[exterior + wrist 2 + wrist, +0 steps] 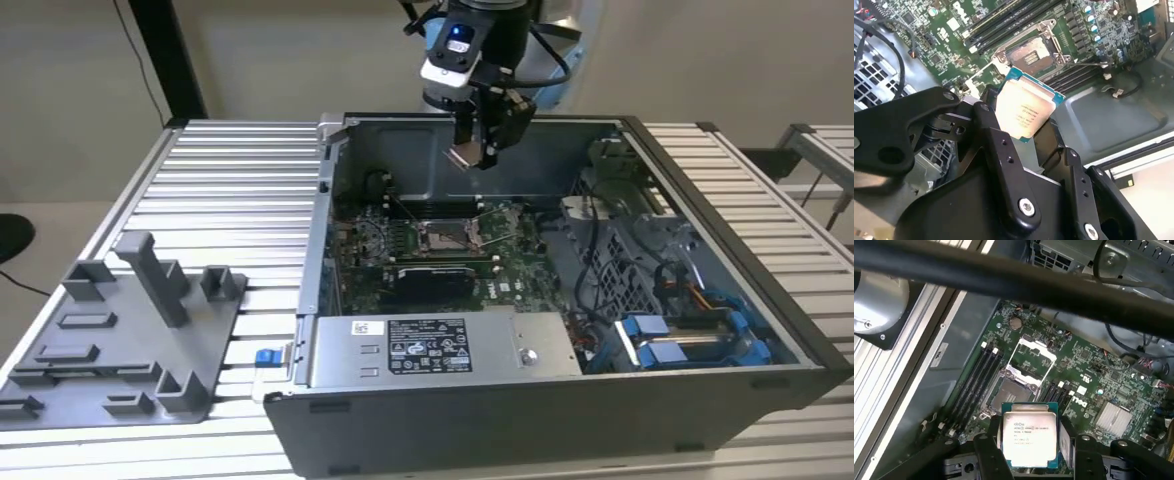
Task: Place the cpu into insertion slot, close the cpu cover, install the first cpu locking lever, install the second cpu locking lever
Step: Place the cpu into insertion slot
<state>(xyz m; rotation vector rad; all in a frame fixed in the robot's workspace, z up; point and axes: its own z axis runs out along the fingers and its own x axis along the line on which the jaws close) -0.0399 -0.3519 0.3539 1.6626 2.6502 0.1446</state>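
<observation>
My gripper (478, 150) hangs over the open computer case, shut on the cpu (467, 155). In both wrist views the cpu (1030, 432) (1026, 107) sits upright between the black fingers (989, 450), its silvery top facing the camera. The insertion slot (445, 235) (1013, 395) (1031, 52) lies uncovered on the green board, straight below the chip and well apart from it. The cpu cover (1050, 354) is flipped open beyond the slot. A thin locking lever (1089, 64) sticks out beside the slot.
A grey labelled power-supply box (441, 345) fills the case's near side. Black cables (627, 260) and blue drive brackets (681, 340) crowd the exterior view's right. Long black memory slots (974, 385) flank the slot. A grey fixture tray (120, 340) rests on the slatted table.
</observation>
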